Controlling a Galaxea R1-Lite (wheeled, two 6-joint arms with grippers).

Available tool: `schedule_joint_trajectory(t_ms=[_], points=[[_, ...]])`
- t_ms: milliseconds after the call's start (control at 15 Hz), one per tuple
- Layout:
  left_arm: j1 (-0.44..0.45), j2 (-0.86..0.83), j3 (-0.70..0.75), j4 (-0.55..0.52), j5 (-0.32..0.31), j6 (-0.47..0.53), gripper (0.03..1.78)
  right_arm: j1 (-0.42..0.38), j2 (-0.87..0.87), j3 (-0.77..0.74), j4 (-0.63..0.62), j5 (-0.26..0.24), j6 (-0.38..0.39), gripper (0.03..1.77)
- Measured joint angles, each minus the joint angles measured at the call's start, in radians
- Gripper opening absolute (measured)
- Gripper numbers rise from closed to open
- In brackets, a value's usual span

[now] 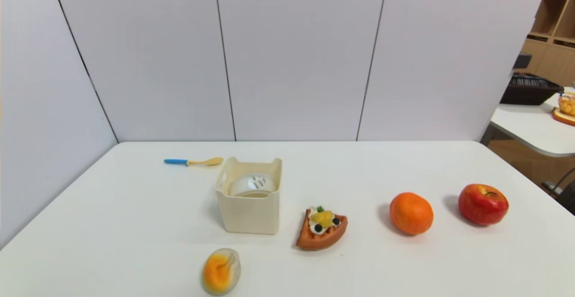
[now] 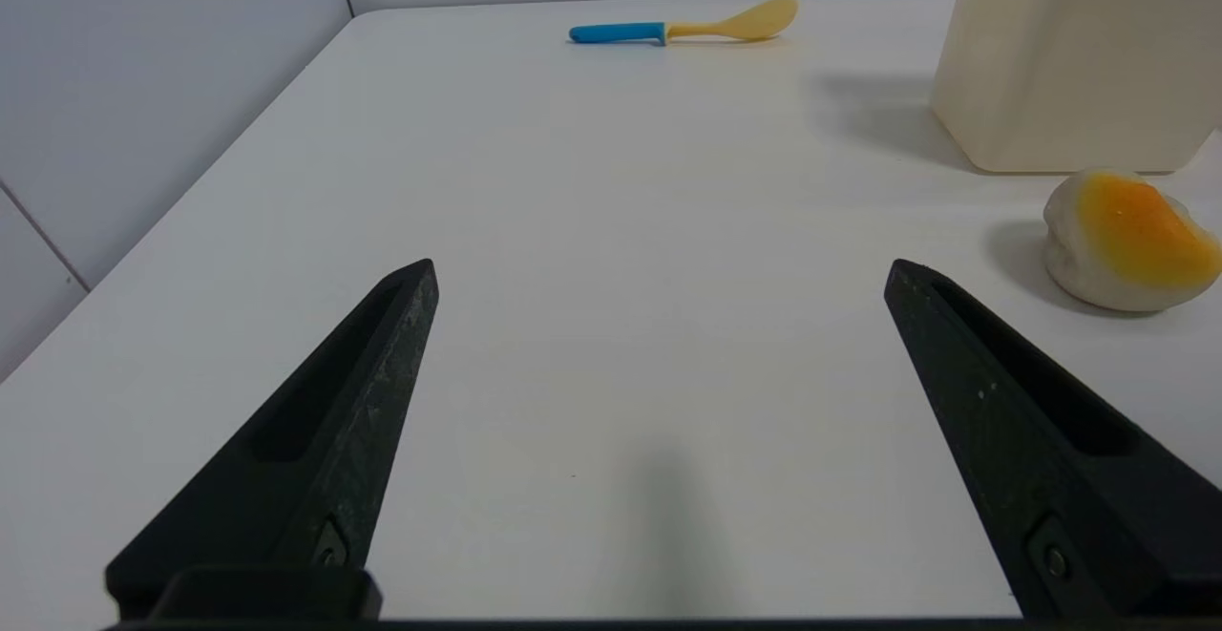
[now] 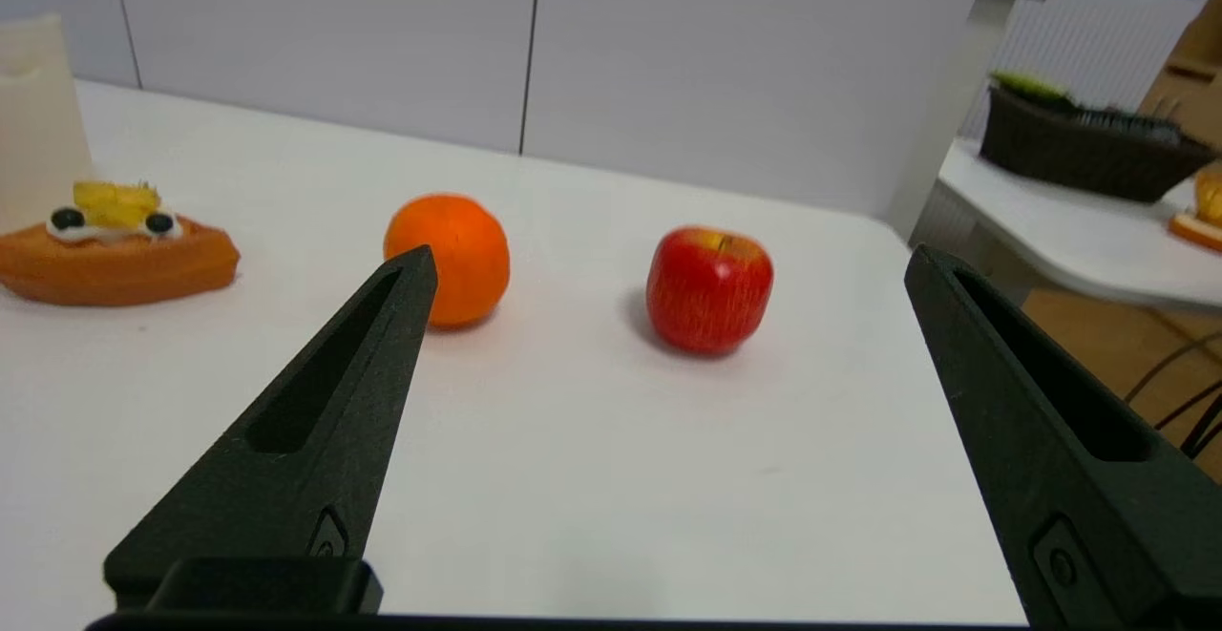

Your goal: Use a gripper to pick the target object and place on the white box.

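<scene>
Inside square cream plastic white box (image 1: 249,214): round ribbed target object (image 1: 252,184).

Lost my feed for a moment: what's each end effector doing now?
Left end effector: open, holding nothing.
Right end effector: open, holding nothing.

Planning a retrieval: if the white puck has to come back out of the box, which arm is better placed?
Probably the left. The left pincer, open and empty, has the white box close ahead. The right pincer, also open, faces the orange and apple. The puck lies inside the box.
</scene>
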Motion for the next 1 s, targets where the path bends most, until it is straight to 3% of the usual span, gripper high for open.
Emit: schedule_joint_trajectory(t_ms=[267,667,1000], points=[[0.000,0.000,0.000,0.000,0.000,0.000,1.69,0.002,-0.037,0.018,0.153,-0.047,0.051,1.69],[0.000,0.000,0.000,0.000,0.000,0.000,1.69,0.002,-0.052,0.019,0.158,-0.066,0.162,1.69],[0.000,0.000,0.000,0.000,0.000,0.000,1.69,0.002,-0.052,0.019,0.157,-0.073,0.170,1.69]])
